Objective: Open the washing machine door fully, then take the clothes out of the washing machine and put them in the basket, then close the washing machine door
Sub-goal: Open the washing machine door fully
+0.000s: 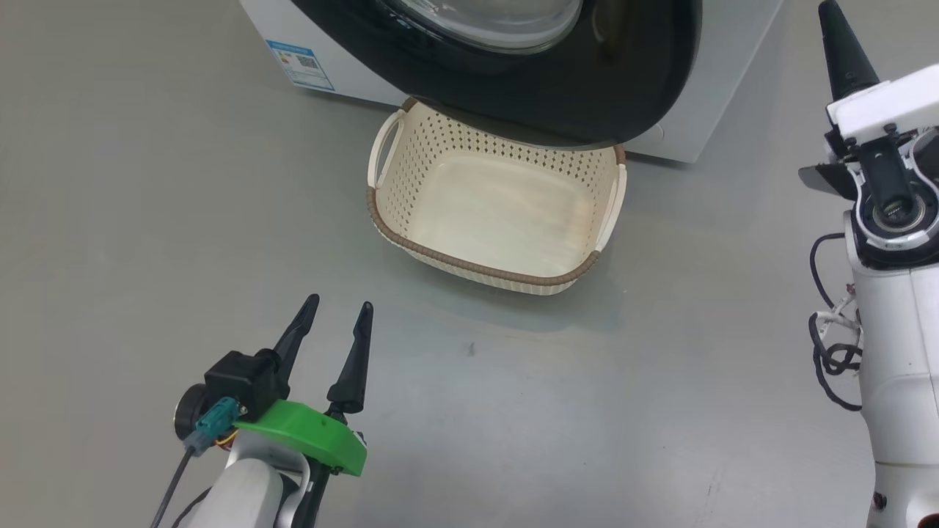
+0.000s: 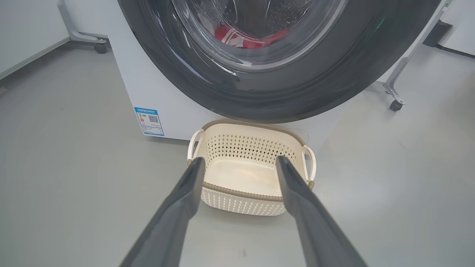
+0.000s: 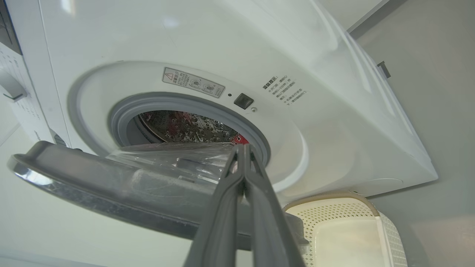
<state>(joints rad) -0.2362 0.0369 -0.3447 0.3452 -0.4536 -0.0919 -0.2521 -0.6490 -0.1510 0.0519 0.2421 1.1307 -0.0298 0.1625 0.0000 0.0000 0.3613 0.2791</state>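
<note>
White washing machine (image 3: pixel 315 74) runs off the head view's top edge. Its door (image 1: pixel 623 88) stands ajar, hiding the far rim of the basket (image 1: pixel 440 158) on the floor. Red clothes (image 2: pixel 256 39) show dimly through the glass, mostly hidden in the drum. Left gripper (image 1: pixel 340 302) hovers with fingers spread. Right gripper (image 3: pixel 242 148) is pressed together by the door; contact unclear.

A smooth grey floor (image 1: pixel 110 220) spreads out below me, with a small dark scuff (image 1: pixel 470 349) on the open stretch in front. Toward the floor's far left edge I see a grey metal frame leg (image 2: pixel 85 37) ending in a black caster (image 2: pixel 100 48), close to a white wall (image 2: pixel 22 22). Toward the far right edge stands another angled metal leg (image 2: pixel 406 59) on its own caster (image 2: pixel 395 105), well apart from the first.
</note>
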